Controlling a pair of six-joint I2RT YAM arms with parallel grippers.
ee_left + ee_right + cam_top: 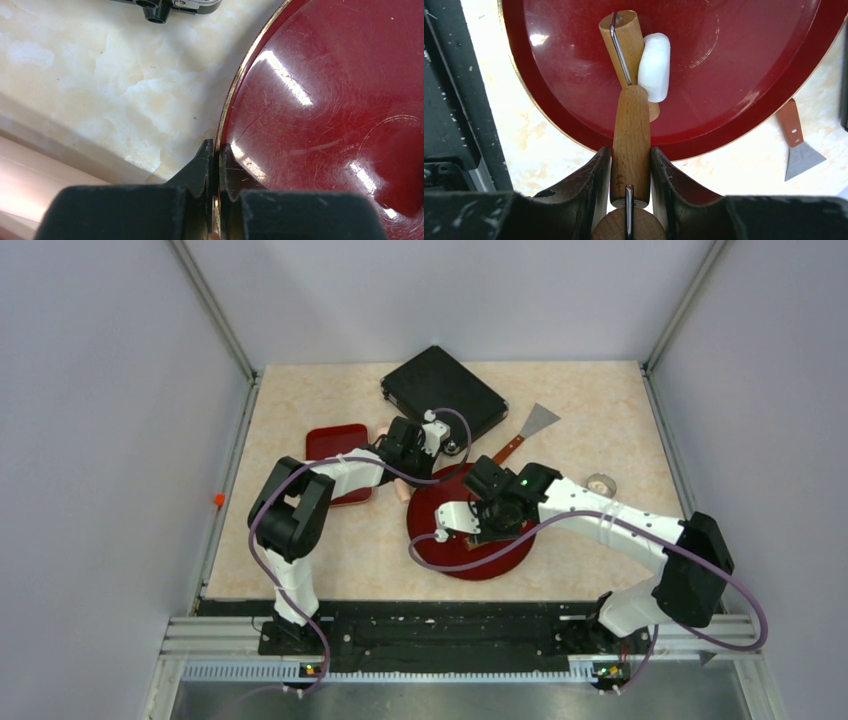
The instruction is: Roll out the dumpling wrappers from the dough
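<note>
Progress looks slight: the dough (654, 65) is a thick white lump on the red plate (734, 60), touching the head of the wooden roller (630, 125) at its 3 o'clock side. The right jaws grasp the roller's handle; the left jaws are clenched on the plate's rim near 11 o'clock from above. No wrappers show, so flattening is all ahead.
</note>
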